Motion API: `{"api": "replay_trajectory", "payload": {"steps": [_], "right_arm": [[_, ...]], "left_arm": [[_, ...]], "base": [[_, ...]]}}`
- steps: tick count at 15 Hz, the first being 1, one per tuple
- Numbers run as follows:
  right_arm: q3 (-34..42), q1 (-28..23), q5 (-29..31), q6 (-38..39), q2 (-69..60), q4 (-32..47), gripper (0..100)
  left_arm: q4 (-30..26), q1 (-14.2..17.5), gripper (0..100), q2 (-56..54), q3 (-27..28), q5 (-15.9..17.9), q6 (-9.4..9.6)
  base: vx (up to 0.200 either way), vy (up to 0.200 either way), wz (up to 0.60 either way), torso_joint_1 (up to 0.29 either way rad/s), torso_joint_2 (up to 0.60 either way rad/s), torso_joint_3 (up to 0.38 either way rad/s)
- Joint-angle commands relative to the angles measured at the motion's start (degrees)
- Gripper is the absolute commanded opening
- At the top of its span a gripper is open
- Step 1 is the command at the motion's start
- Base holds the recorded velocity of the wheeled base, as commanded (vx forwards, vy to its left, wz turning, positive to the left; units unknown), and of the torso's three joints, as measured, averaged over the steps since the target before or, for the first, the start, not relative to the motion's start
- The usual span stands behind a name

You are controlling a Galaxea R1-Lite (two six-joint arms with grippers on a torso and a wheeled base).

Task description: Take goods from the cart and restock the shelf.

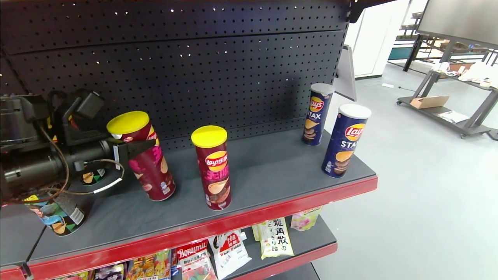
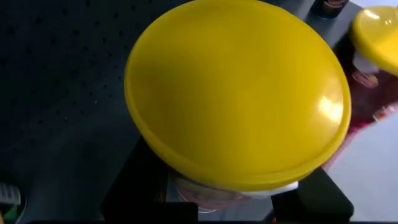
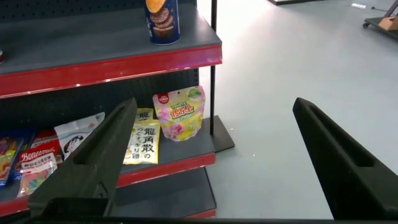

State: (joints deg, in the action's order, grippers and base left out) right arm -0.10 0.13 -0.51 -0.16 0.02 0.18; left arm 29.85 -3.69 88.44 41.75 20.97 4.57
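A maroon-labelled can (image 1: 149, 167) with a yellow lid is gripped, tilted, in the jaws of the left gripper (image 1: 134, 149) at the left of the shelf (image 1: 272, 171); a matching can (image 1: 214, 171) is stood upright to its right; navy cans (image 1: 344, 144) are stood far right; the right gripper (image 3: 214, 109) is held with jaws wide.

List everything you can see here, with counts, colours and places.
maroon cardboard chip cans with yellow plastic lids: 2, grey top shelf; one tilted at left, one upright mid-shelf
dark blue chip cans with white lids: 2, upright, right end
multicoloured patterned cans: at least 2, far left, under and behind the arm
snack bags: several, mixed colours, lower shelf
black pegboard: 1, behind
left gripper: black, shut on the tilted can
right gripper: black, open, facing the lower shelf
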Motion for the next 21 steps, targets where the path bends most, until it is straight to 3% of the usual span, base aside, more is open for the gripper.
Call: {"api": "replay_trajectory", "payload": {"steps": [1, 4, 6, 8, 10, 12, 18, 21], "right_arm": [[0.01, 0.04, -0.02, -0.02, -0.02, -0.01, 100], [0.01, 0.04, -0.02, -0.02, -0.02, -0.01, 100], [0.01, 0.04, -0.02, -0.02, -0.02, -0.01, 100], [0.01, 0.04, -0.02, -0.02, -0.02, -0.01, 100], [0.01, 0.04, -0.02, -0.02, -0.02, -0.01, 100], [0.01, 0.04, -0.02, -0.02, -0.02, -0.01, 100], [0.01, 0.04, -0.02, -0.02, -0.02, -0.01, 100], [0.01, 0.04, -0.02, -0.02, -0.02, -0.01, 100]], "left_arm": [[1.7, -0.44, 0, 7.27, 4.3, -0.05, 0.0], [3.54, -2.19, 0, 10.7, 6.24, -1.19, 0.09], [3.54, -4.48, 0, 14.57, 12.3, -4.71, -0.18], [3.54, -5.1, 0, 17.03, 15.99, -6.11, -0.18], [3.46, -6.68, 0, 18.61, 18.8, -8.31, -2.02], [3.37, -8.26, 0, 20.37, 21.53, -12.18, -5.19], [3.46, -10.37, 0, 23.53, 24.6, -16.22, -5.54], [3.28, -12.48, 0, 26.61, 28.91, -20.0, -7.74]], "base": [[0.0, 0.0, 0.0, 0.0, 0.0, 0.0], [0.0, 0.0, 0.0, 0.0, 0.0, 0.0], [0.0, 0.0, 0.0, 0.0, 0.0, 0.0], [0.0, 0.0, 0.0, 0.0, 0.0, 0.0], [0.0, 0.0, 0.0, 0.0, 0.0, 0.0], [0.0, 0.0, 0.0, 0.0, 0.0, 0.0], [0.0, 0.0, 0.0, 0.0, 0.0, 0.0], [0.0, 0.0, 0.0, 0.0, 0.0, 0.0]]}}
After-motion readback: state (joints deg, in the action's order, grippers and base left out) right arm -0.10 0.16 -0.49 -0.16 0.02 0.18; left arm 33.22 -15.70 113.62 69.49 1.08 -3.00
